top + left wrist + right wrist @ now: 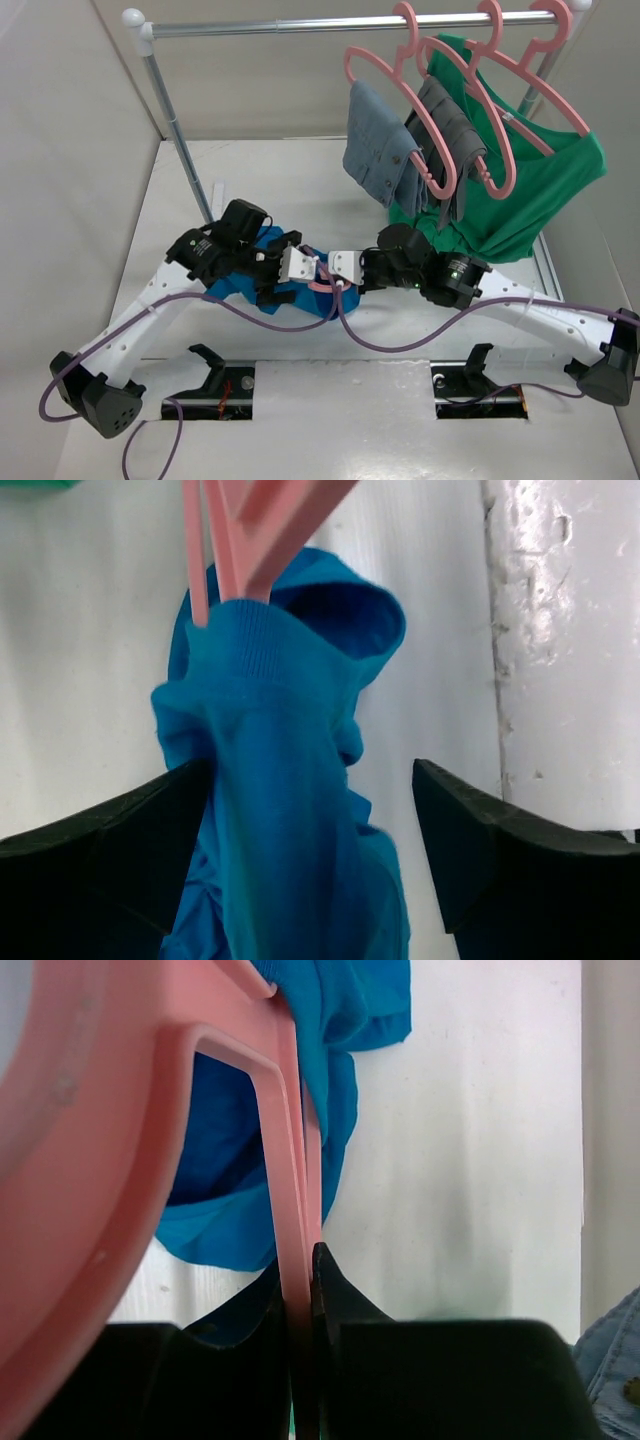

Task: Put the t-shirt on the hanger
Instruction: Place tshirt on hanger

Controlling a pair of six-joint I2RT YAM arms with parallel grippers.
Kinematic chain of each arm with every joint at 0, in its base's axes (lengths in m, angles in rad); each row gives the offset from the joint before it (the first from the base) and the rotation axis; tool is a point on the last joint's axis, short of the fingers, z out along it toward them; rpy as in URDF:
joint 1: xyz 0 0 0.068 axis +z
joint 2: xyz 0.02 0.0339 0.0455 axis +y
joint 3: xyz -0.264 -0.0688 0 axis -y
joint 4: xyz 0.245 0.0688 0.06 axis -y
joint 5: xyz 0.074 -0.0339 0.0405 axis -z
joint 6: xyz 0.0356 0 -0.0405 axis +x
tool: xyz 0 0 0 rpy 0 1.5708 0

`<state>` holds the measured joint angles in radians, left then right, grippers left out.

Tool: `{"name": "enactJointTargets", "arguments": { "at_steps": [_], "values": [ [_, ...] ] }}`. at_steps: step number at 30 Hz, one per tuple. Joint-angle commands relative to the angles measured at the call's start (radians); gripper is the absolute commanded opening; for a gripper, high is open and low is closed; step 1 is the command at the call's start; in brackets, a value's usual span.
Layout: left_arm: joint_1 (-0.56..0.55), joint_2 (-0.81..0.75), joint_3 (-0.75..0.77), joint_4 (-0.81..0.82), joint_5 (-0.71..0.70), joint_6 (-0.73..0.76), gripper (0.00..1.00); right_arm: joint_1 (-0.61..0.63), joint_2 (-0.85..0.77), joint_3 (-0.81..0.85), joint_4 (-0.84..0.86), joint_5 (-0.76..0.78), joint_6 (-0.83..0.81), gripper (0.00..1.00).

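Right gripper [300, 1280]: jaws clamped on a thin bar of the pink hanger [285, 1160], steadying it mid-bench. The hanger's end sits in a ribbed opening of the blue t-shirt [270, 780]. Left gripper [312, 780]: jaws apart, straddling the bunched fabric, probably to draw it along. Green shirt [540, 190] hangs on the rack [350, 22] at the far right corner, crowding the right arm.

Rail: silver metal garment rail [340, 22] with white ball ends, horizontal across the top of the view, on a slanted metal upright [180, 140].
Hangers on rail: three salmon-pink plastic hangers [545, 95], hooked side by side at the right end.
Left garment: blue-grey denim piece [378, 150], draped.
Middle garment: dark grey cloth [452, 140], draped.
Right garment: green shirt [540, 190], hem reaching the tabletop.
Surface: white table [300, 190], enclosed by white walls.
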<state>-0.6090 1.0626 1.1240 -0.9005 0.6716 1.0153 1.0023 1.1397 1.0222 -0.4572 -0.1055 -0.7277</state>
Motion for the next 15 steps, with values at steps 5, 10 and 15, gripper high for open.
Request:
{"name": "enactJointTargets", "arguments": {
  "at_steps": [5, 10, 15],
  "values": [
    [-0.003, -0.035, -0.052, 0.060, -0.041, -0.029, 0.17, -0.002, -0.022, 0.062, 0.143, -0.017, 0.031, 0.00],
    [0.006, -0.035, -0.043, 0.071, -0.055, -0.125, 0.00, -0.002, 0.055, 0.130, 0.128, 0.030, 0.102, 0.00],
    [0.040, -0.121, -0.101, 0.121, -0.064, -0.170, 0.00, -0.002, 0.103, 0.180, 0.049, 0.144, 0.294, 0.64]
  ]
}}
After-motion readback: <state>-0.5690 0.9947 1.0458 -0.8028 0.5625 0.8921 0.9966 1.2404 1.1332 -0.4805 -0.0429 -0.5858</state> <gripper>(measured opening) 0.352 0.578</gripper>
